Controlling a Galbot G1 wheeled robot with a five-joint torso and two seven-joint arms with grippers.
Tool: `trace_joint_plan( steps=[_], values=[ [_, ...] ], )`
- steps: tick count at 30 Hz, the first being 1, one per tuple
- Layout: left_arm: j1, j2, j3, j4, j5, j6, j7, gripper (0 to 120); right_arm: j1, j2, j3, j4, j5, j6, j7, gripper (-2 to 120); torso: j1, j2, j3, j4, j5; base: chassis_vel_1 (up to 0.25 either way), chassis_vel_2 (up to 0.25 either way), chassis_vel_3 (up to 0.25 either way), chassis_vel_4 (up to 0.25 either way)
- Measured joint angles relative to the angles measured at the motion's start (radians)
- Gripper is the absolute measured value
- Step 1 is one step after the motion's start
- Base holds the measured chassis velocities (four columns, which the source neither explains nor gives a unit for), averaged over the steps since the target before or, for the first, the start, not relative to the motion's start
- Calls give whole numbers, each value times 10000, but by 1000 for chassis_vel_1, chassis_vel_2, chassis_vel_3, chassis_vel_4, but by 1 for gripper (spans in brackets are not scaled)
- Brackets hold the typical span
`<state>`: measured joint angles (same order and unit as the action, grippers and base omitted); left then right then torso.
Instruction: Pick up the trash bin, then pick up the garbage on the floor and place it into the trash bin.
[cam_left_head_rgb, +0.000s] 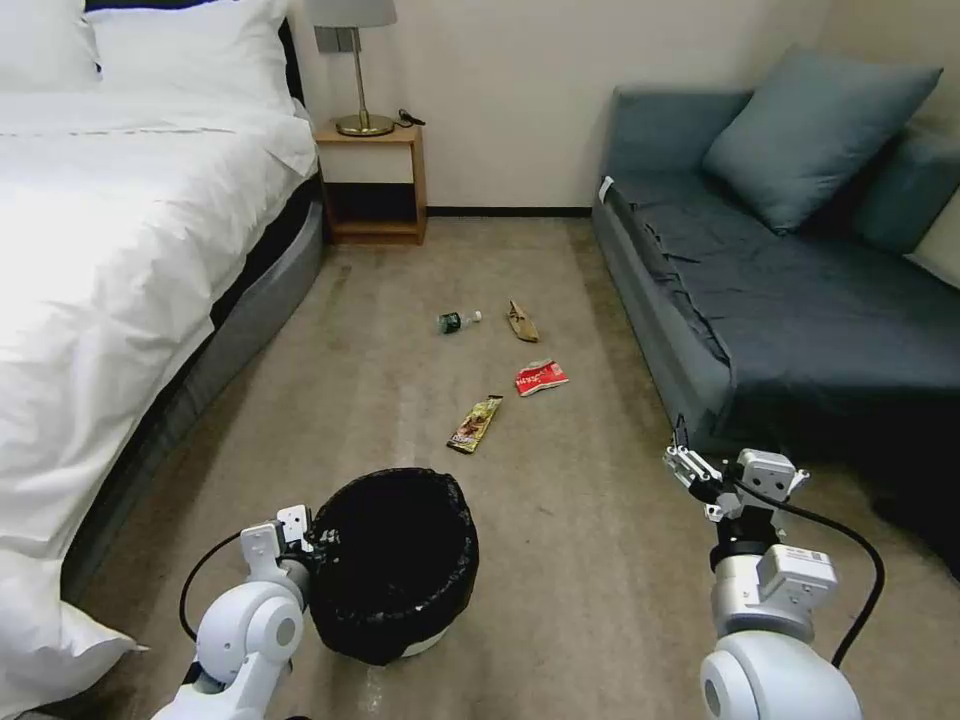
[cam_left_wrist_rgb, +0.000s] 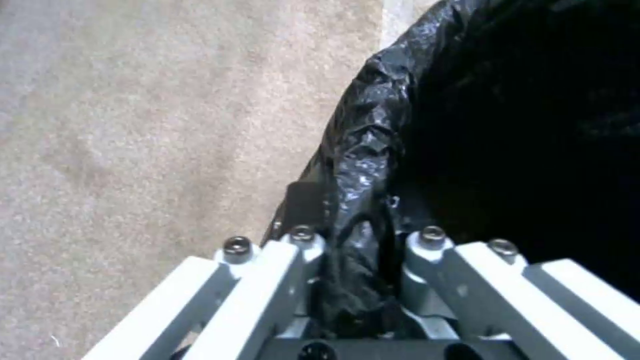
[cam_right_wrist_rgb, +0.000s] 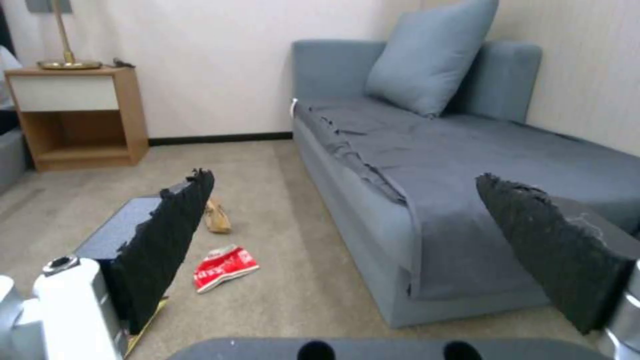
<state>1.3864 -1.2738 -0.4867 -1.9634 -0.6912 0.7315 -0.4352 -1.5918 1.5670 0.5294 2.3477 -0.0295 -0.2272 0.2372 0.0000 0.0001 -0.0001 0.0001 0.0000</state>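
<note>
Left claw (cam_left_wrist_rgb: 353, 280) pinches the bag-lined rim of the trash bin (cam_left_head_rgb: 395, 560) on the floor beside the bed (cam_left_head_rgb: 120, 260). Right claw (cam_right_wrist_rgb: 347, 240) hangs spread near the sofa (cam_left_head_rgb: 780, 300); the garbage (cam_left_head_rgb: 500, 370) lies on the carpet ahead.

Glossy, crinkled black plastic bag (cam_left_wrist_rgb: 363, 150) is lining the trash bin (cam_left_head_rgb: 395, 565); matt beige carpet (cam_left_head_rgb: 590, 560) is looking short-napped; sofa (cam_right_wrist_rgb: 433, 165) is wearing grey-blue cloth; nightstand (cam_right_wrist_rgb: 73, 115) is showing wood.

Bed (cam_left_head_rgb: 110, 230), nightstand (cam_left_head_rgb: 375, 185), lamp (cam_left_head_rgb: 358, 60), sofa (cam_left_head_rgb: 790, 300)
</note>
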Motion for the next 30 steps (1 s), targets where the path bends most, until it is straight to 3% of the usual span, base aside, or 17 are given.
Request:
trace_joint_plan(
  steps=[4, 8, 13, 15, 18, 20, 24, 30],
  values=[
    [75, -59, -84, -86, -122, 23, 53, 4, -34, -18, 1, 17, 45, 12, 14, 100, 0, 0, 0, 1, -3, 0, 0, 0, 0],
    [144, -152, -208, -201, -167, 53, 65, 4, -62, -51, 1, 39, 162, 13, 42, 100, 0, 0, 1, -2, -9, 0, 0, 0, 0],
    [355, -295, -849, -984, 7, 108, 44, 3, -57, -163, -23, 80, 605, -2, 230, 100, 0, -3, 3, -3, -2, 0, 0, 0, 0],
    [452, -337, -1249, -1589, 106, 109, 157, 3, -94, -274, -1, 70, 771, 96, 306, 100, 0, -2, 2, -2, -3, 0, 0, 0, 0],
    [488, -396, -1456, -1911, 220, 97, 210, 3, -107, -309, 1, 56, 916, 228, 328, 100, 0, -2, 2, -3, 0, 0, 0, 0, 0],
    [566, -623, -1778, -2470, 874, 88, 484, 3, -89, -351, -34, 13, 1185, 506, 339, 100, 0, -2, 2, -3, -1, 0, 0, 0, 0],
    [656, -832, -2009, -2960, 1529, 80, 781, 3, 23, -432, -49, -114, 1370, 746, 165, 100, 0, -2, 2, -1, 1, 0, 0, 0, 0],
    [773, -986, -2285, -3154, 1609, 66, 902, 3, 147, -556, -227, -297, 1510, 909, -35, 100, 1, -2, 2, -1, 0, 0, 0, 0, 0]
  ],
)
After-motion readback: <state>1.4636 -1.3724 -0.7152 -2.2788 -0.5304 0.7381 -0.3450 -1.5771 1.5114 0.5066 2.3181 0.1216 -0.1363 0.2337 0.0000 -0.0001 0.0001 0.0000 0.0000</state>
